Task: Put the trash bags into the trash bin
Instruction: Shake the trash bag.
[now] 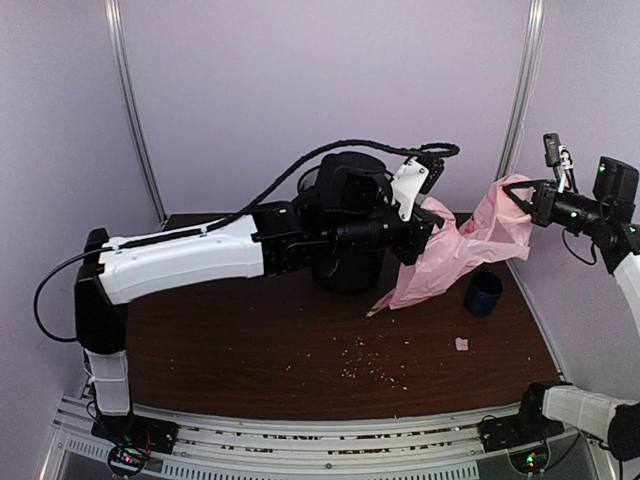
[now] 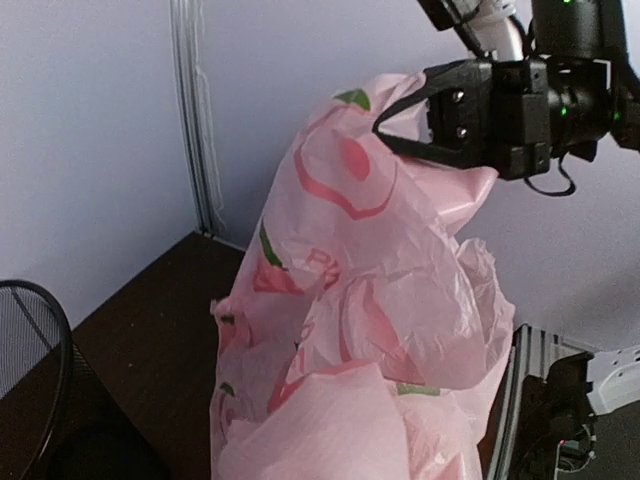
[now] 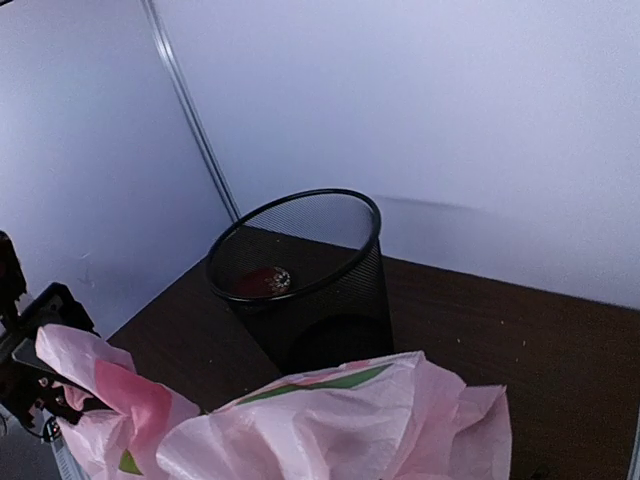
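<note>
Top external view, centre right: the trash bag [image 1: 465, 245] hangs stretched between the left gripper [image 1: 428, 232] and the right gripper [image 1: 522, 203], both pinching it, just right of the trash bin [image 1: 345, 272]. Best to gather both ends over the rim, then lower before releasing.

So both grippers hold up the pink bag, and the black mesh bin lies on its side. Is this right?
Not quite: the bin stands upright, mouth up, as the right wrist view shows. The left gripper and right gripper do hold up the pink bag.
</note>
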`<state>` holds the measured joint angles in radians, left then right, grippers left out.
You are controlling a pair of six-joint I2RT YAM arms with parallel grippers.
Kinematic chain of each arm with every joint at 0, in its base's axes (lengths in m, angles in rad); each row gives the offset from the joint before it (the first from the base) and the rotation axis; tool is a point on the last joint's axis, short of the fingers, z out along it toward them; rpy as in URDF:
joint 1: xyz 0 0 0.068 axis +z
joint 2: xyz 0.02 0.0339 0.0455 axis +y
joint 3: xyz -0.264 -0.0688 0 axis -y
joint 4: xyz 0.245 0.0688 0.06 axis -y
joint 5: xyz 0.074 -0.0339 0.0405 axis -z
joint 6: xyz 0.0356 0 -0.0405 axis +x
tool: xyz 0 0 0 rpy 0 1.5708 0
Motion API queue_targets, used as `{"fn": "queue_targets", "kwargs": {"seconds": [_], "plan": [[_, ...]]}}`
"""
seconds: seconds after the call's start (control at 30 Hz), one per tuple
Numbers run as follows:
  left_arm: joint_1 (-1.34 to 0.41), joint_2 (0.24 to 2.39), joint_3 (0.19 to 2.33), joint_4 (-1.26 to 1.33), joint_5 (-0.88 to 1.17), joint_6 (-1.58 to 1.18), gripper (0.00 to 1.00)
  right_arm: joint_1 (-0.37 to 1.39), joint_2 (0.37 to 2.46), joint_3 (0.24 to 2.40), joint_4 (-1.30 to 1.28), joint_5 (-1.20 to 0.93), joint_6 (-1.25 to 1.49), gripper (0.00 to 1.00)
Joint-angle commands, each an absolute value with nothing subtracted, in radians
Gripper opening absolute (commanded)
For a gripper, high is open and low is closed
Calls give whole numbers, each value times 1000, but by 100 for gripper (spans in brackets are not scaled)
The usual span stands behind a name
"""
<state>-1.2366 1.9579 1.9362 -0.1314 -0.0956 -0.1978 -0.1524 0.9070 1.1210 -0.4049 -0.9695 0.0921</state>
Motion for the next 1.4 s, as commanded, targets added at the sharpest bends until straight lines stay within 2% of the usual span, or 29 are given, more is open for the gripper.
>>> {"fn": "queue_targets", "kwargs": {"seconds": [0.0,0.13,0.23,0.3,0.4,0.47,0.57,0.63,0.7,0.8,0.87,0.97,1.07,1.17,1.37], "plan": [[-1130,2106,2084,-269,124,-305,0,-150,1065,1039,-328,-837,192,0],[-1099,2248,2359,-308,128,-227,0,-150,1189,1176,-267,-791,187,0],[-1097,2263,2540,-269,79,-171,0,-150,1227,1421,-275,-769,200,0],[-1100,2200,2561,-145,108,-152,0,-150,1228,1630,-283,-773,208,0],[-1151,2040,2479,39,150,-42,0,-150,1172,1879,-226,-800,176,0],[-1244,1891,2311,170,175,157,0,-150,1073,1908,-85,-833,126,0],[-1395,1688,1954,390,115,493,0,-150,1014,2019,-240,-1006,-12,0],[-1410,1616,1743,458,28,523,0,-150,930,1840,-290,-1123,-42,0],[-1378,1623,1553,432,-69,468,0,-150,820,1539,-426,-1164,-205,0],[-1382,1684,1265,407,-122,330,0,-149,660,1080,-753,-986,-675,0],[-1430,1698,1140,392,-127,250,0,-149,576,915,-908,-868,-913,0],[-1494,1666,1094,374,-186,201,0,-149,506,878,-1017,-832,-957,0],[-1506,1628,1148,329,-208,182,0,-147,507,932,-1026,-925,-886,0],[-1506,1631,1210,306,-292,156,0,-147,517,951,-887,-966,-703,0],[-1504,1704,1402,167,-450,71,0,-149,566,925,-604,-903,-300,0]]}}
